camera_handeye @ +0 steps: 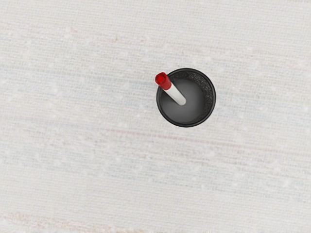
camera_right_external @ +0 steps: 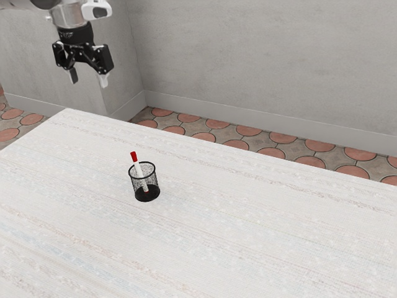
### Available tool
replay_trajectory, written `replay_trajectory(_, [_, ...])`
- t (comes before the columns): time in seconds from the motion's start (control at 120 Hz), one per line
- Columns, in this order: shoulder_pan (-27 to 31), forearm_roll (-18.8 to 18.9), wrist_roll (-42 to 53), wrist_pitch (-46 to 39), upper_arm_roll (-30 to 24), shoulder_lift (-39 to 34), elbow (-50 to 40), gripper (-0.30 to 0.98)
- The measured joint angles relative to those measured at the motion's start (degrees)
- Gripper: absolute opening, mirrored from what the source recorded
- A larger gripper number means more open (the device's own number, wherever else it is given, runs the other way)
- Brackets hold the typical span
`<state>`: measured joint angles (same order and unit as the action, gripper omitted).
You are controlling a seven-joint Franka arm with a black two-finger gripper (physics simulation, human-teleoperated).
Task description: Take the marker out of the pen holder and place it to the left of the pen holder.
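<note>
Exterior view first: the gripper (camera_right_external: 89, 81) hangs at the far left, high above the table (camera_right_external: 248, 242) and well apart from the holder, its fingers spread wide with nothing between them, tips pointing down. The arm (camera_right_external: 70, 15) comes in from the upper left. The holder (camera_right_external: 154, 180), a round cup of black mesh with a dark rim and a dark base, stands upright on the table, left of the middle of the view and nearer than the gripper. Inside it is the marker (camera_right_external: 139, 171), white with a red cap; it stands tilted, cap up, the top leaning left. The cap rises above the rim, while the lower end, with a small touch of red, is down near the base. The table has a pale, faintly streaked top, and beyond its far edge lie a floor (camera_right_external: 249, 131) of reddish round tiles and a grey wall (camera_right_external: 260, 62) with a light baseboard (camera_right_external: 248, 115). In the wrist view the holder is seen from above, its mouth open, with the white shaft slanting up from inside it and the red cap reaching out across the rim.
</note>
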<state>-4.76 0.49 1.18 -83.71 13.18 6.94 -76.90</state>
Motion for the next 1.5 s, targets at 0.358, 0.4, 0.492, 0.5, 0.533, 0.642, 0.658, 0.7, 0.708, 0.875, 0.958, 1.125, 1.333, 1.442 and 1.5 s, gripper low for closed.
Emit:
replay_trajectory(0.358, [1.04, -1.34, 0.20, -1.70, 0.10, 6.70, -0.59, 0.67])
replay_trajectory(0.4, [2.39, -2.49, 0.14, -2.76, 0.14, 9.41, -0.76, 0.67])
replay_trajectory(0.492, [3.57, -3.91, -0.29, -4.98, 0.23, 13.63, -1.29, 0.67])
replay_trajectory(0.5, [3.61, -4.00, -0.33, -5.14, 0.23, 13.88, -1.31, 0.67])
replay_trajectory(0.533, [3.70, -4.32, -0.48, -5.73, 0.21, 14.89, -1.37, 0.67])
replay_trajectory(0.642, [4.21, -4.78, -0.93, -8.40, 0.18, 17.38, -1.86, 0.67])
replay_trajectory(0.658, [4.61, -4.84, -0.98, -8.79, 0.16, 17.93, -1.79, 0.67])
replay_trajectory(0.7, [5.35, -5.20, -1.12, -9.64, -0.04, 19.80, -1.00, 0.67])
replay_trajectory(0.708, [5.44, -5.30, -1.15, -9.79, -0.10, 20.29, -0.65, 0.67])
replay_trajectory(0.875, [6.93, -9.62, -1.67, -11.80, -0.56, 25.83, 3.87, 0.67])
replay_trajectory(0.958, [7.23, -10.89, -1.82, -12.98, -0.57, 27.06, 4.03, 0.67])
replay_trajectory(1.125, [7.74, -13.38, -2.08, -15.53, -0.62, 29.59, 4.03, 0.67])
replay_trajectory(1.333, [8.20, -16.34, -2.44, -16.96, -0.67, 29.85, 3.90, 0.67])
replay_trajectory(1.442, [8.23, -16.80, -2.61, -17.21, -0.70, 29.62, 2.95, 0.67])
replay_trajectory(1.5, [8.08, -16.91, -2.68, -17.29, -0.69, 29.58, 2.30, 0.67])
